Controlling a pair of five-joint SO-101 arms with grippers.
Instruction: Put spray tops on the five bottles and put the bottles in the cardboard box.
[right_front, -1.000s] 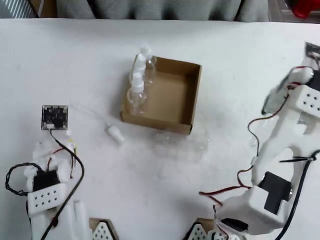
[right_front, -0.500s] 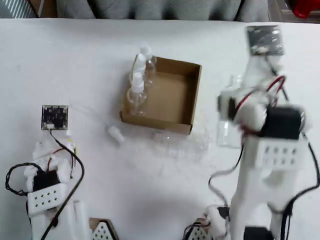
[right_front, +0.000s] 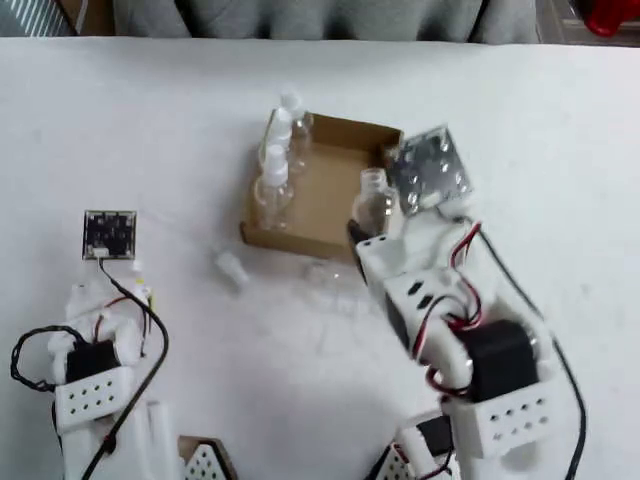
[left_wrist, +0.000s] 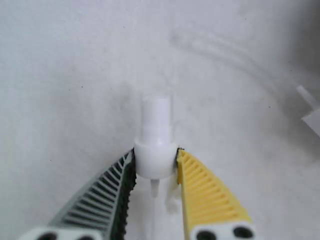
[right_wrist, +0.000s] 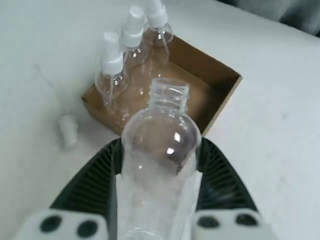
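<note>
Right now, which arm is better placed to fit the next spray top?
Probably the left: its jaws clamp a spray top, while the right arm's jaws are full with the uncapped bottle near the cardboard box.

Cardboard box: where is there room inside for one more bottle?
In the cardboard box, the floor is bare from the three capped bottles at its left wall to the right wall. The left side is crowded.

Five bottles (right_wrist: 160, 145) — three capped; two loose spray tops (left_wrist: 155, 150); one box (right_front: 388, 190).
</note>
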